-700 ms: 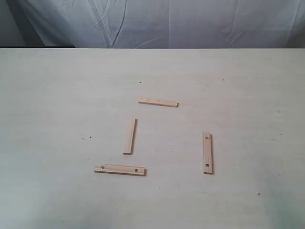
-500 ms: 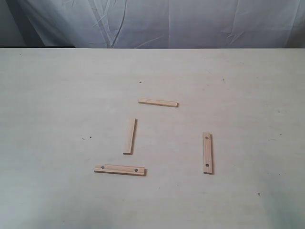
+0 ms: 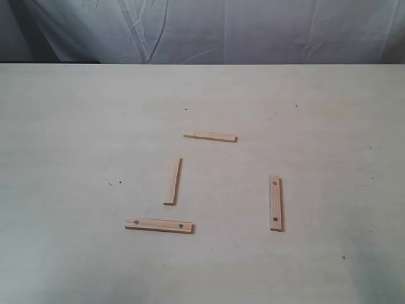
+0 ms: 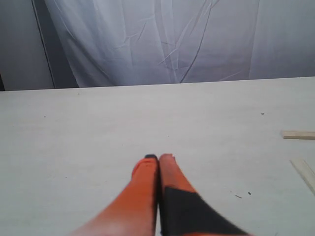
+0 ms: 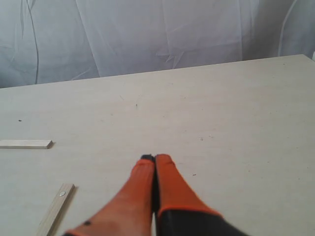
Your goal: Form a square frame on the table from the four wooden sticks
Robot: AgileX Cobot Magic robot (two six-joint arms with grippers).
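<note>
Four wooden sticks lie apart on the table (image 3: pixel 76 126), forming no square frame. One plain stick (image 3: pixel 210 136) lies crosswise at the back. A second plain stick (image 3: pixel 172 181) lies lengthwise in the middle. A stick with two holes (image 3: pixel 159 225) lies crosswise at the front left, and another holed stick (image 3: pixel 275 202) lies lengthwise at the right. Neither arm shows in the exterior view. My left gripper (image 4: pixel 158 157) is shut and holds nothing; two stick ends (image 4: pixel 298 134) (image 4: pixel 305 169) show beside it. My right gripper (image 5: pixel 154 157) is shut and holds nothing, with a plain stick (image 5: pixel 24 144) and a holed stick (image 5: pixel 56 207) nearby.
A creased white cloth (image 3: pixel 221 31) hangs behind the table's far edge. A few small dark specks (image 3: pixel 119 183) dot the tabletop.
</note>
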